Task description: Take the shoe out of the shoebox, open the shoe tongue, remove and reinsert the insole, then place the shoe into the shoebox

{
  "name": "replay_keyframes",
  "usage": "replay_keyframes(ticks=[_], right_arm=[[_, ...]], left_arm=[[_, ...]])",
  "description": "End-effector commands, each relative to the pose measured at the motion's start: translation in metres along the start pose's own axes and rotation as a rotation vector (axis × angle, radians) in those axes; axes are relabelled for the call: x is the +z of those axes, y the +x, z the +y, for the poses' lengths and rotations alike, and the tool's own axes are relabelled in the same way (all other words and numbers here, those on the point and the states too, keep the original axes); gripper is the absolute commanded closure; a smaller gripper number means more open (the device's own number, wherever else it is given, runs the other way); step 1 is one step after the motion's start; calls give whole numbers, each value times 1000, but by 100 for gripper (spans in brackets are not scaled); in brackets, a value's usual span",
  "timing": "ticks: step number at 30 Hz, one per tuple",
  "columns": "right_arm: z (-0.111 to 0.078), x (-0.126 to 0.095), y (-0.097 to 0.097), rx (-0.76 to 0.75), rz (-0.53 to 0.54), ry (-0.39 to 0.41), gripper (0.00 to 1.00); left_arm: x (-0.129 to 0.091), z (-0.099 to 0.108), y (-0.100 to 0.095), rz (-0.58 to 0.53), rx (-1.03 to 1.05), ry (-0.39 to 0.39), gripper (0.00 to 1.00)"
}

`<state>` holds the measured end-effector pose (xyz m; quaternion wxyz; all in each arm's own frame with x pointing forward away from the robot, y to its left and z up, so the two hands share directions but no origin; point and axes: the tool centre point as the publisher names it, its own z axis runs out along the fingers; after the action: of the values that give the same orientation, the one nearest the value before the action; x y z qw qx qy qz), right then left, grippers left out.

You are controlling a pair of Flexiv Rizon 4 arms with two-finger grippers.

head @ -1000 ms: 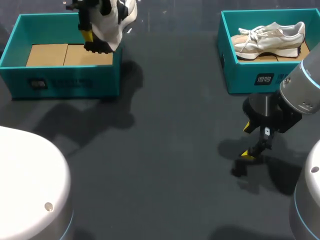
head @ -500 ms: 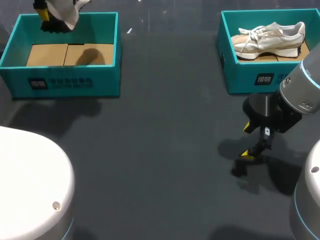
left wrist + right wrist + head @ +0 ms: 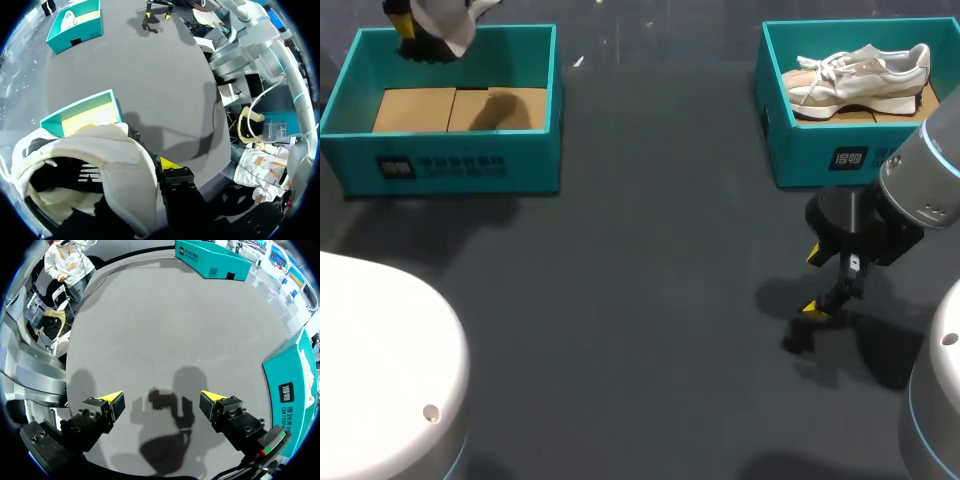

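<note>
Since a second ago, the white shoe has been carried by the left gripper from over the far right part of the left shoebox to above its far left corner; over the last half second hardly anything has shifted. In the head view the shoe and gripper are cut off by the frame's edge. In the left wrist view only one yellow fingertip is seen against the shoe's side; the other is hidden behind the shoe, which is pinched and held clear above the box. The right gripper is held low over the dark table, in front of the right shoebox, its fingers spread wide with nothing between them. A second, beige shoe lies inside that box.
</note>
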<state>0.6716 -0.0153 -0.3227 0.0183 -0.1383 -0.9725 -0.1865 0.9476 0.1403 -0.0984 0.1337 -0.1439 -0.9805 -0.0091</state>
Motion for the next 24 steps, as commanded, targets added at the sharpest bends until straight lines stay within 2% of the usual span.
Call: replay_keyframes(ticks=[1,10,17,22,24], right_arm=[[-1,0,2,0,-4,1,0],[-1,0,2,0,-4,1,0],[-1,0,2,0,-4,1,0],[-1,0,2,0,-4,1,0],[-1,0,2,0,-4,1,0]], left_arm=[[-5,21,-17,20,-8,7,100],[5,69,-39,48,-24,14,100],[19,101,-48,11,-73,13,100],[26,117,-44,-19,62,-53,100],[27,125,-40,-45,205,-93,100]])
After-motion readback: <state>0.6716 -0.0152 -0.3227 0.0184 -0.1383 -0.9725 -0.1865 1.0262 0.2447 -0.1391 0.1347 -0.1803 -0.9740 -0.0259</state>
